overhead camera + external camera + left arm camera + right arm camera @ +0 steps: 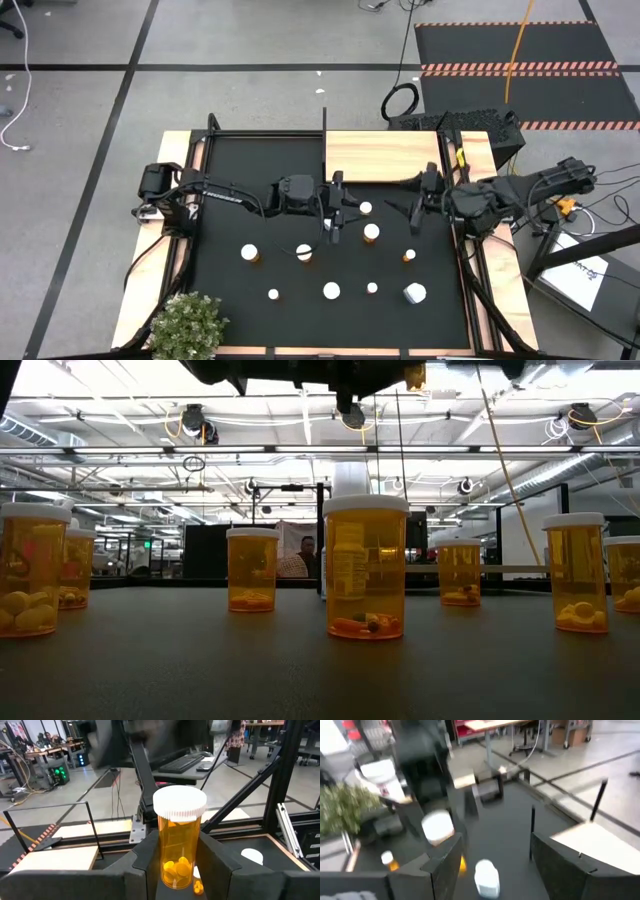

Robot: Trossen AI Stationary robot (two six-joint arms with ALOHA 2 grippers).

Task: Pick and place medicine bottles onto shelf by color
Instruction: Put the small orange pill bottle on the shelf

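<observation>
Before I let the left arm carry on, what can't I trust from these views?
- Left gripper grips an orange bottle; the fingers hide its base in the left wrist view.
- Shelf: the low view shows only an edge behind bottles.
- Right gripper: its wrist view is blurred, so nearby bottles' colours are unclear.
- Bottle labels: too small in the high view.

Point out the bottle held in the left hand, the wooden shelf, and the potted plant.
Held orange bottle [179, 850]: left wrist view, on its orange body.
Shelf [375, 155]: high view, on bare wood.
Potted plant [188, 325]: high view, on its foliage.
</observation>
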